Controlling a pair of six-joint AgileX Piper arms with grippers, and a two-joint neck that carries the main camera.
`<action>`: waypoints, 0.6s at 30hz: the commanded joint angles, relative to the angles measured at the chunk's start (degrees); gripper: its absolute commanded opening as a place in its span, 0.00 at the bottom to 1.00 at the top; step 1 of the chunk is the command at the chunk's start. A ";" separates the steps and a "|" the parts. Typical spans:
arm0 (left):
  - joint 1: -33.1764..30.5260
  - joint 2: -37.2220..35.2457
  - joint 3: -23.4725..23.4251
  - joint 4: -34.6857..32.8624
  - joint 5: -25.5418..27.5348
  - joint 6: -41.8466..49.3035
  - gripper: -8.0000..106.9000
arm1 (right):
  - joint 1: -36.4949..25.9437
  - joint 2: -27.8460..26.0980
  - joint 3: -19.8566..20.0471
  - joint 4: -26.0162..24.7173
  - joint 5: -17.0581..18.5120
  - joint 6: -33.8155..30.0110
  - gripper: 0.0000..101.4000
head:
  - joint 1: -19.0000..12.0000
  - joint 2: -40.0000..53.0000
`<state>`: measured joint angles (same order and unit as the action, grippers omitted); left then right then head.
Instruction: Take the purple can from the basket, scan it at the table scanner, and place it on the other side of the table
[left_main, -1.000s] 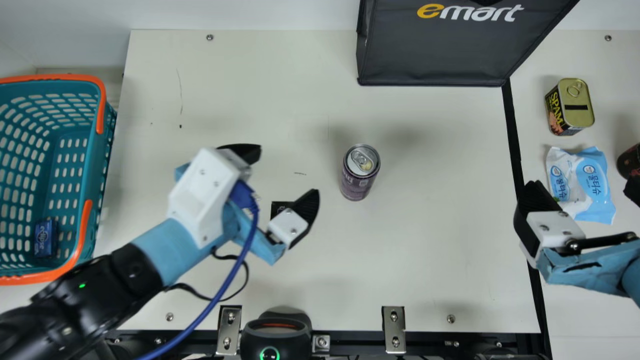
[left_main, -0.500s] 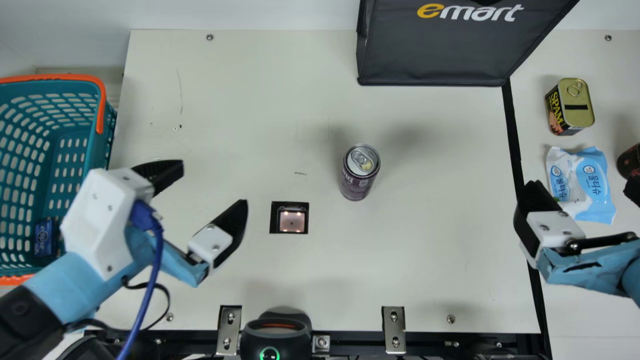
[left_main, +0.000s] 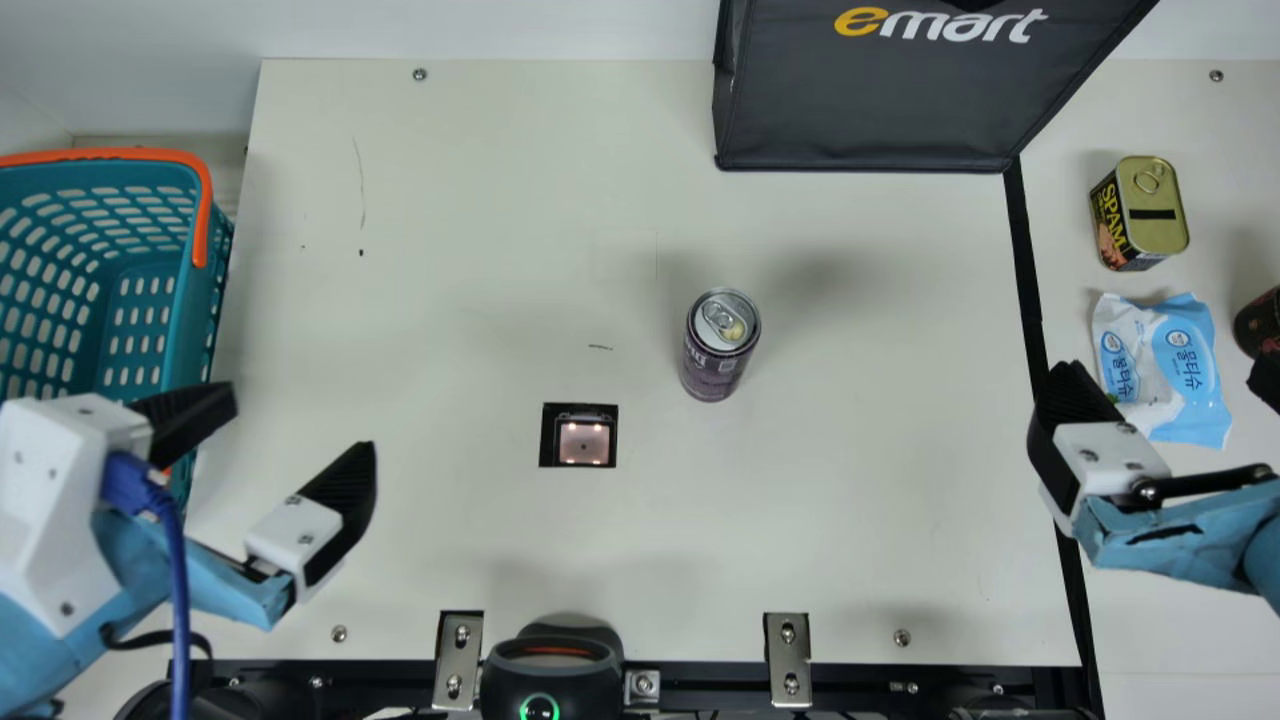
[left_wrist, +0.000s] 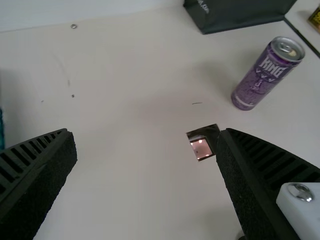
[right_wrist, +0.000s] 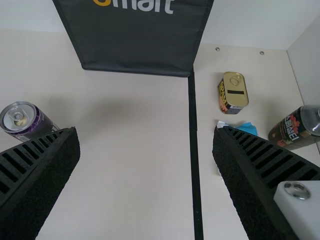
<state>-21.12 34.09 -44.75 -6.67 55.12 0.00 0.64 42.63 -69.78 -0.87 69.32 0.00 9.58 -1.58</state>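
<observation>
The purple can (left_main: 718, 344) stands upright on the table (left_main: 860, 540), right of and behind the square scanner window (left_main: 583, 436) in the main view. My left gripper (left_main: 290, 440) is open and empty at the lower left, between the basket (left_main: 185, 330) and the scanner window. In the left wrist view, the can (left_wrist: 267, 74) is well beyond the spread fingers of my left gripper (left_wrist: 147, 145). My right gripper (left_main: 1165, 385) stands open at the right, over the black line. The right wrist view has it empty too (right_wrist: 146, 142), with the can (right_wrist: 29, 121) off to one side.
A black bag (left_main: 880, 100) stands at the back. Right of the black line lie a yellow-lidded tin (left_main: 1140, 213), a blue-white wipes pack (left_main: 1165, 365) and a dark can (left_main: 1260, 322). A black handheld scanner (left_main: 552, 670) is mounted at the front edge.
My left gripper has moved left and toward the front, away from the can and off the scanner window, staying open. The can and my right arm have kept still.
</observation>
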 joint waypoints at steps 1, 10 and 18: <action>2.76 -0.73 -0.29 0.31 1.82 -0.18 0.85 | 0.00 0.00 0.00 0.00 0.00 0.00 0.94 | -1.66 0.00; 6.03 -2.58 -1.28 1.49 3.33 -0.63 0.85 | 0.00 0.00 0.00 0.00 0.00 0.00 0.94 | -1.66 0.00; 6.03 -2.58 -1.28 1.49 3.33 -0.63 0.85 | 0.02 0.05 0.00 -0.02 -0.04 0.02 0.94 | -1.66 0.00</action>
<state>-15.09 31.51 -46.03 -5.18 58.46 -0.63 0.64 42.63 -69.78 -0.87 69.32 0.00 9.58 -1.67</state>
